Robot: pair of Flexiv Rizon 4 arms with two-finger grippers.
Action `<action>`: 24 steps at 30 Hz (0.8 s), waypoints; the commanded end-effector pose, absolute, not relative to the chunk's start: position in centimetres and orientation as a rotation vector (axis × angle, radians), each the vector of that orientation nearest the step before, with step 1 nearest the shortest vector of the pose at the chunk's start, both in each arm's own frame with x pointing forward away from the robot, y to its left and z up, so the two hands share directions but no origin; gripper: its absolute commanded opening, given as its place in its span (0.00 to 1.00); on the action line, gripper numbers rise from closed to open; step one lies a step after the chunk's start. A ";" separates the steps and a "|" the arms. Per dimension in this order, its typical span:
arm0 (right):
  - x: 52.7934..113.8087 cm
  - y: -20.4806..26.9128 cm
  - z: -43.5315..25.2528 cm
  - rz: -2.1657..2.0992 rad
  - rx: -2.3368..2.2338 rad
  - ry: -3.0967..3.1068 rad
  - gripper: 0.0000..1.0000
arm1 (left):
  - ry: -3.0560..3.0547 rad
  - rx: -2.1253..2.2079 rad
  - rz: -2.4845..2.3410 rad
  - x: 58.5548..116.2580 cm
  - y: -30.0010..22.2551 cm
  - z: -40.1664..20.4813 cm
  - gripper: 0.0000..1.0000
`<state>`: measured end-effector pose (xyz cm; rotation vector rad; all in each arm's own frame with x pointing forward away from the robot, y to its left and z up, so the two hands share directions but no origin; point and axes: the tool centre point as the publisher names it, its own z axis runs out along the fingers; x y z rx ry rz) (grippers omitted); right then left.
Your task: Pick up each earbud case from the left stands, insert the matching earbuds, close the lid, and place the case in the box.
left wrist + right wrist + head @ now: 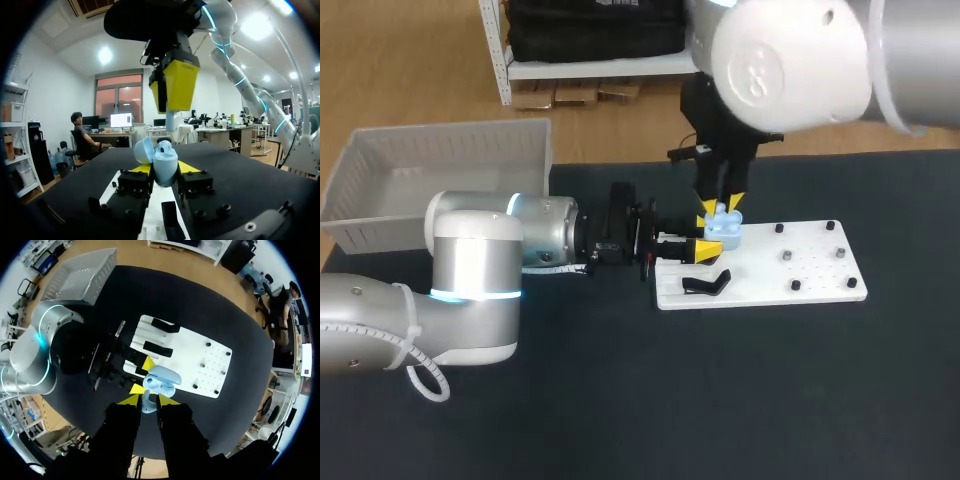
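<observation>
**A:** Head view first. Where's the case?

**B:** Centre of the frame. The light blue earbud case, lid up, sits over the left end of the white perforated board. The left gripper reaches in from the left, and the right gripper hangs directly above the case. The grey plastic box waits in the upper left.

**A:** And the left wrist view?

**B:** The left gripper's yellow tips press the case from both sides — a firm clamp.

**A:** The right wrist view?

**B:** Its fingers stand narrow, pinching a small pale blue earbud just short of the open case.

**A:** What could go wrong from here?

**B:** I'd say misalignment. If the earbud comes down off its pocket or twisted, it could jam on the rim or push the case askew in the clamp. Letting go too soon might send it onto the board — and then the lid won't shut.
</observation>
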<state>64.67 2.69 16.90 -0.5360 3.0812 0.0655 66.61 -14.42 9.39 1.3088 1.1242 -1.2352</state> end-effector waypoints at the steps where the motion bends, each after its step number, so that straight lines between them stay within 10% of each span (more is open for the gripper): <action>1: 63.7 2.8 16.8 0.045 -0.512 3.015 0.00 | 1.124 1.304 -1.230 66.5 -14.4 9.3 0.00; 24: 64.3 2.9 15.9 0.003 -0.496 3.003 0.00 | 1.124 1.304 -1.230 66.5 -14.4 9.3 0.00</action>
